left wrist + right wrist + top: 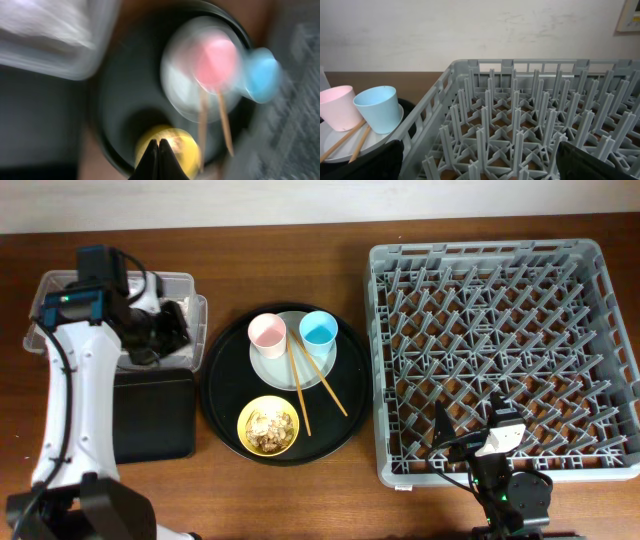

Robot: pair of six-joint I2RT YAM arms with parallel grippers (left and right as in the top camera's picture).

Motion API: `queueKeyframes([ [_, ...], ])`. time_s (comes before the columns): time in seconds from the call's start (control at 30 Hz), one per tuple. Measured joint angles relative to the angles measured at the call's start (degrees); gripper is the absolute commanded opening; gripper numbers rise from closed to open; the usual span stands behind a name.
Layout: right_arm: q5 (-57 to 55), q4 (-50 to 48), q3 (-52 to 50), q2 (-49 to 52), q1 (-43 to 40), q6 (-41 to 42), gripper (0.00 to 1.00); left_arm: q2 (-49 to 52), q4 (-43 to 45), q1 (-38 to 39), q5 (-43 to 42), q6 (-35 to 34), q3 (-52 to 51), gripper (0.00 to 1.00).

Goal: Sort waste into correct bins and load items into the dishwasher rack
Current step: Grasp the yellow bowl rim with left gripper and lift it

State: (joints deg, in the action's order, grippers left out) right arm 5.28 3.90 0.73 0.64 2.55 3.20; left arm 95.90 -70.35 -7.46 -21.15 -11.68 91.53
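Observation:
My left gripper [178,328] hangs over the right end of the clear box [60,285], and its jaws [160,150] are shut with nothing between them. The left wrist view is blurred. The yellow bowl [268,425] holds brownish food scraps [268,428]. The pink cup [267,333] and blue cup [319,330] stand on the grey-green plate [285,365]. The chopsticks [312,380] lean off the plate. My right gripper [480,165] is open and empty at the front edge of the grey rack [505,360]. The napkin is in the clear box, and the wrapper is not visible.
The bowl, cups, plate and chopsticks all sit on a large round black tray [225,385]. The flat black rectangular tray [150,415] lies just in front of the clear box. My left arm covers most of the box. The rack [520,115] holds nothing.

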Motion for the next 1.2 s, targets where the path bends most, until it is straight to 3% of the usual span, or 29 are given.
queueKeyframes([
  [0.13, 0.0, 0.0, 0.0, 0.0, 0.0, -0.1, 0.98, -0.1, -7.3, 6.6, -5.9, 5.4, -0.3, 0.05],
  [0.3, 0.0, 0.0, 0.0, 0.0, 0.0, 0.0, 0.98, -0.1, -8.0, 19.7, -3.8, 8.0, -5.3, 0.08],
  [0.57, 0.0, 0.0, 0.0, 0.0, 0.0, 0.0, 0.98, -0.1, 0.3, 35.9, 5.7, 2.1, -16.6, 0.18],
  [0.87, 0.0, 0.0, 0.0, 0.0, 0.0, 0.0, 0.98, 0.0, 10.4, 42.4, 15.5, -5.7, -22.7, 0.30],
  [1.2, 0.0, 0.0, 0.0, 0.0, 0.0, 0.0, 0.98, 0.0, 16.1, 43.8, 21.3, -9.6, -28.0, 0.30],
])
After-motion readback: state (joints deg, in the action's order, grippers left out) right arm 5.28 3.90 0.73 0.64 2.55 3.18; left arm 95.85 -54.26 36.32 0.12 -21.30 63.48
